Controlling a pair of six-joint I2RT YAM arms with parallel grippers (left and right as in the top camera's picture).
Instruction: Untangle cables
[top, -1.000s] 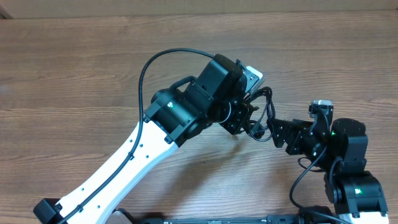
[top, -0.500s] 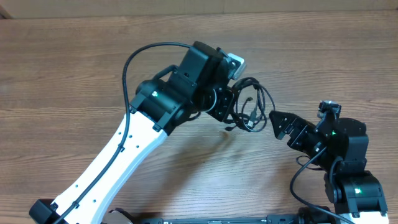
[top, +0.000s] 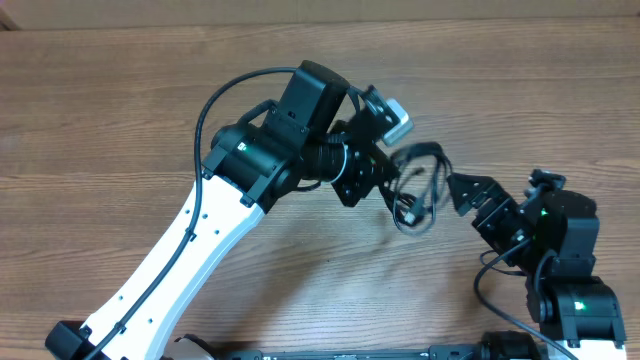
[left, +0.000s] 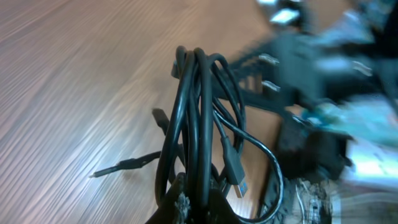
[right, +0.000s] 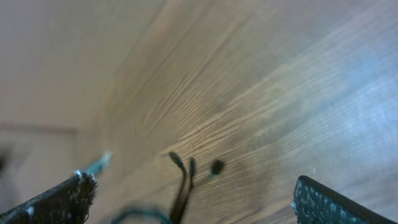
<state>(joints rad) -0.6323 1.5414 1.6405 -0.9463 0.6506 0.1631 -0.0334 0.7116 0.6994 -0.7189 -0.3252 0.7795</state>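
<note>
Brown wood-grain tabletop. Near right, right gripper spread wide, empty, facing thin black bunched cables held above mid-table. Just left, left gripper pinched tight on looped strands, plug ends dangling.

The left arm's long white link is carrying a thick black cable to its boxy black wrist housing, while the squat black right arm is glowing with green lights and the right gripper is showing grainy black fingertips.
</note>
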